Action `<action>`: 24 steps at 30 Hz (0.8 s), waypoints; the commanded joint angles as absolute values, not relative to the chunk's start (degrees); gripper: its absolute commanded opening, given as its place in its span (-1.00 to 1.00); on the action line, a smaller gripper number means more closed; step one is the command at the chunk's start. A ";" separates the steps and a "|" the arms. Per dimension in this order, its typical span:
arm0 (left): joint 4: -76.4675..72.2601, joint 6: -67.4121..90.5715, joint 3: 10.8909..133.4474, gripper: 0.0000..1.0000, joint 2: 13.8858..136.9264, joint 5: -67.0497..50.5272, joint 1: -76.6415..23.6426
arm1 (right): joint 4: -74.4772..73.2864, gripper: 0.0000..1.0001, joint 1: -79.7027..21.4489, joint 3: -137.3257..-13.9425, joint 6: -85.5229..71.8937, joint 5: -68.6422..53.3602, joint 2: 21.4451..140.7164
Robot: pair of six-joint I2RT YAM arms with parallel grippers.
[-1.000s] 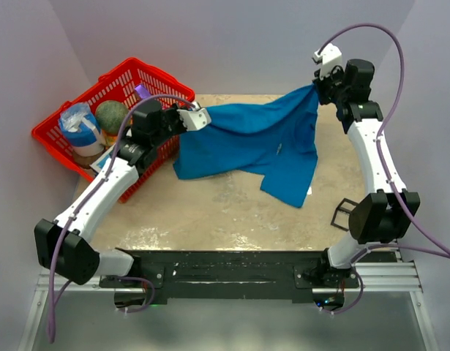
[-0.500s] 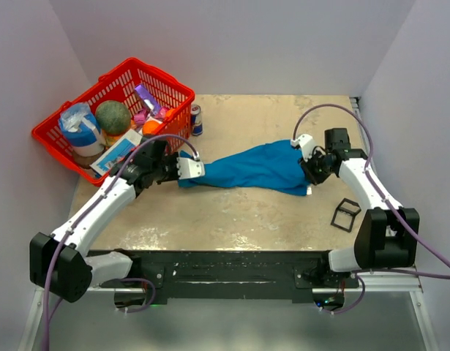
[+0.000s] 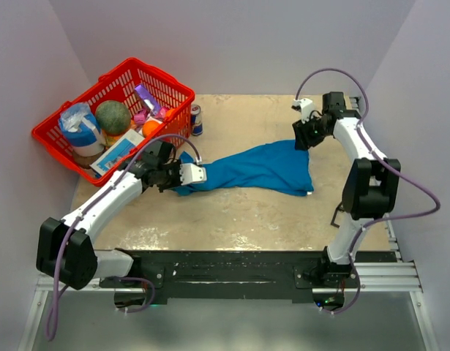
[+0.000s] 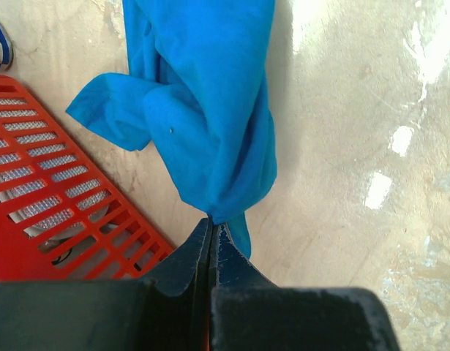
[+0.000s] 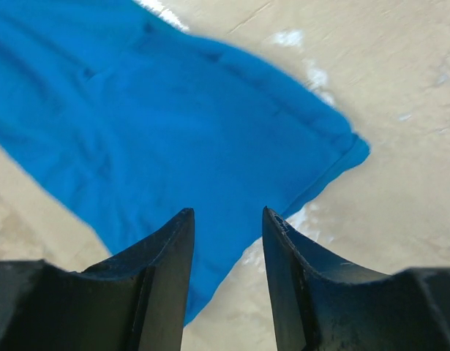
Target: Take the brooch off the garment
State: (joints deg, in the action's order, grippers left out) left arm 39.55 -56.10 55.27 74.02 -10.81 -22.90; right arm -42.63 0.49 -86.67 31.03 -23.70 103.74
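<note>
Basically the blue T-shirt (image 3: 261, 170) lies bunched into a long strip on the worktop (image 3: 239, 212), with its long axis running left-right between the two arms. Left end effector (image 4: 212, 225) is clamped shut on the strip's left tip, a little above the worktop, just beside the red basket (image 3: 115, 80). Right end effector (image 5: 226, 213) hangs over the strip's far-right corner, jaws apart with nothing between them, cloth below and ahead of it. The brooch can't be picked out for sure. There is only a tiny pale speck (image 4: 171, 131) on a fold near the pinched end, too small to call. If that's it, it sits at the left end, well apart from the free right end effector, which would have to travel along the strip to reach it.
</note>
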 commanded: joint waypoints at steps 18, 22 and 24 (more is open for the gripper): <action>41.92 -49.22 62.84 -1.00 77.69 -10.90 -22.59 | -44.74 -0.29 5.10 -105.29 30.15 -25.84 123.83; 41.84 -49.31 62.84 -1.00 77.87 -10.63 -22.50 | -44.65 -0.29 5.10 -105.82 30.15 -25.58 124.80; 41.84 -49.04 63.10 -1.00 77.96 -10.72 -22.59 | -44.39 -0.28 5.10 -106.08 30.15 -24.79 125.24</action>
State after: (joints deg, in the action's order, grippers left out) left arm 41.67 -50.04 60.64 77.87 -10.72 -22.90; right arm -43.97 5.26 -103.28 29.56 -23.81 125.08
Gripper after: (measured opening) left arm 0.013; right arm 0.356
